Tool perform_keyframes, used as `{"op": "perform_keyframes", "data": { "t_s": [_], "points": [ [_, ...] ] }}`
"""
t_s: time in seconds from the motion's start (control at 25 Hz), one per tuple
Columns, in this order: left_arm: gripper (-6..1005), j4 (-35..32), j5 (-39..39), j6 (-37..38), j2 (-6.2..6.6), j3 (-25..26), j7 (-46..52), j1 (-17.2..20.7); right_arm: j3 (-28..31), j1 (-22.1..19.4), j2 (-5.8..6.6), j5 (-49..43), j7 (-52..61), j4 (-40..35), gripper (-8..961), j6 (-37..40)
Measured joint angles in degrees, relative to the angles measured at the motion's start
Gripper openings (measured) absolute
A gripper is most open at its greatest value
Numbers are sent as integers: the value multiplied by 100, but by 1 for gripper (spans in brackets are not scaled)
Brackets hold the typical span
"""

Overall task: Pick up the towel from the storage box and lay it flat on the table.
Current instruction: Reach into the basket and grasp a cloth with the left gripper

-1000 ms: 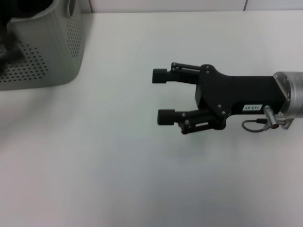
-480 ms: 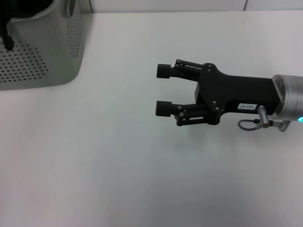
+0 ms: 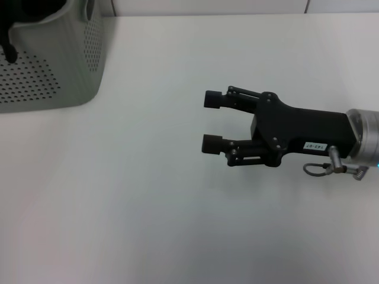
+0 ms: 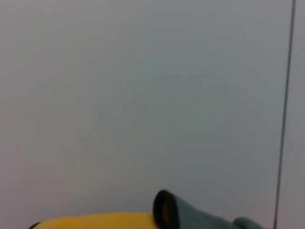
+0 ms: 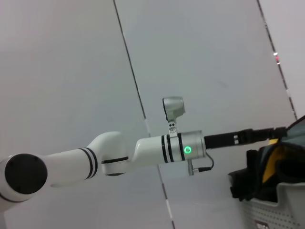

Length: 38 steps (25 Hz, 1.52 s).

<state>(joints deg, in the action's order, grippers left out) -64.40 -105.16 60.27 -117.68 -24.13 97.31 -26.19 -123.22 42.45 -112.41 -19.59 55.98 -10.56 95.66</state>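
Observation:
The storage box [image 3: 53, 65] stands at the table's [image 3: 148, 195] far left corner. In the right wrist view my left arm reaches over the box [image 5: 281, 210], and my left gripper [image 5: 274, 132] holds the bunched towel [image 5: 269, 160], yellow and dark, above the rim. The left wrist view shows the towel's yellow side and black trim [image 4: 95, 222] close up. In the head view only a dark shape [image 3: 7, 35] shows inside the box at the picture's edge. My right gripper [image 3: 211, 121] is open and empty, low over the table right of the middle, pointing left.
A pale wall with thin vertical seams stands behind the table. The box takes up the far left corner. The white tabletop stretches wide in front of the box and around my right gripper.
The dark shape in the box has risen and no longer shows low behind the holes. My right gripper has shifted slightly right and nearer, still open.

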Motion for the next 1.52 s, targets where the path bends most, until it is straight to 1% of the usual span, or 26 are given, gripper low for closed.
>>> {"op": "perform_keyframes", "data": {
  "t_s": [0.24, 0.52, 0.68, 1.04, 1.24, 1.52],
  "points": [
    [695, -82, -340, -261, 13, -84, 194, -10, 120, -88, 0, -31, 0, 0, 880, 15],
    [695, -60, -750, -259, 139, -96, 663, -2, 124, -55, 0, -36, 0, 1, 879, -7],
    [695, 15, -818, -253, 159, -98, 717, 36, 124, -61, 0, -38, 0, 1, 878, -12],
    [694, 413, -972, -168, 291, -101, 795, 3, 124, -74, -9, -44, -77, 1, 876, -34],
    [694, 462, -937, -54, 303, -100, 809, -6, 124, -112, -34, -15, -79, 1, 875, -3],
    [529, 464, -895, -41, 308, -74, 797, -9, 123, -127, -44, -18, -79, 1, 873, 129]
  ]
}}
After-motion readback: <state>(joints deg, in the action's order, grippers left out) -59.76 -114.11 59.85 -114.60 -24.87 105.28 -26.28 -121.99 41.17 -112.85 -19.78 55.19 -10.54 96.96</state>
